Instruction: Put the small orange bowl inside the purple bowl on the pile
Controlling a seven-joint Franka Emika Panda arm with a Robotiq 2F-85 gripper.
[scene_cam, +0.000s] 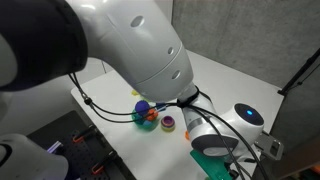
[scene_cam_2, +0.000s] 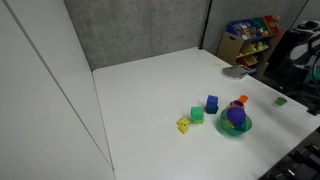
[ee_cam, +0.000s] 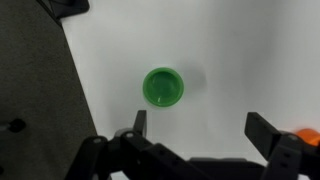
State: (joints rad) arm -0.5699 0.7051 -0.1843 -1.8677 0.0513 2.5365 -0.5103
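Note:
A pile stands on the white table: a purple bowl (scene_cam_2: 235, 116) sits in a green bowl (scene_cam_2: 236, 128), also in an exterior view (scene_cam: 143, 108). A small orange bowl (scene_cam_2: 242, 100) shows just behind the pile. In the wrist view an orange piece (ee_cam: 306, 137) peeks in at the right edge, mostly hidden. My gripper (ee_cam: 200, 125) is open and empty, hovering above the table. A small green bowl (ee_cam: 163, 87) lies just beyond its fingertips, between the two fingers.
Blue (scene_cam_2: 212, 103), green (scene_cam_2: 197, 115) and yellow (scene_cam_2: 184, 125) blocks sit beside the pile. The small green bowl (scene_cam_2: 280, 100) lies apart near the table's edge. A shelf of coloured bins (scene_cam_2: 250, 35) stands behind. The table edge (ee_cam: 75, 70) and dark floor are close.

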